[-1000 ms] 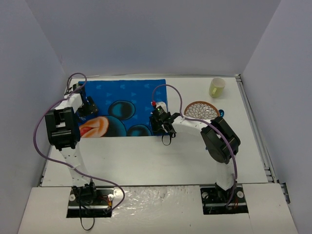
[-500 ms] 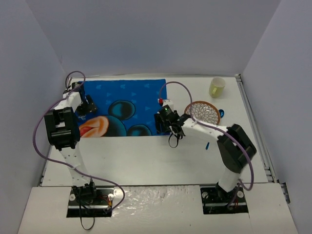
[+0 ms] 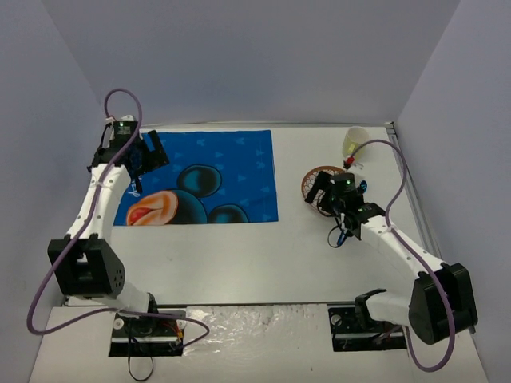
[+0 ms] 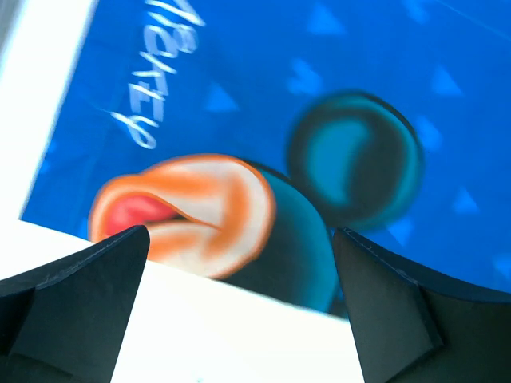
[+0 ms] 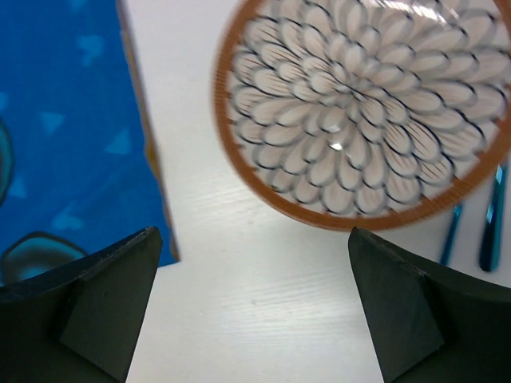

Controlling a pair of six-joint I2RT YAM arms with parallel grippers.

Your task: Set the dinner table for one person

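1. Plate (image 5: 351, 112) first: round, brown-rimmed, with a white petal pattern outlined in dark lines. It sits flat on the dinner table (image 3: 239, 255) just right of the placemat (image 3: 215, 171). In my right wrist view the pattern shows uncovered from rim to rim.
2. A yellow cup (image 3: 354, 142) stands upright beyond the plate, farther right of the placemat. From above I cannot tell what it holds.
3. Two blue handles (image 5: 487, 231) lie on the table just beside the plate's rim, on the side away from the placemat. I cannot tell which utensils they are.
4. The dinner table carries the placemat on its far-left part, and its white top shows bare to the right of the placemat and nearer to me.
5. White cursive lettering (image 4: 152, 88) runs near the placemat's left edge. It is turned sideways and blurred, so I cannot read it.
6. My left gripper (image 4: 239, 239) hovers over the placemat's left part, jaws spread wide, grasping nothing.
7. My right gripper (image 5: 254, 233) hangs just off the placemat's right edge, over the plate. It is released, with nothing between its fingers.
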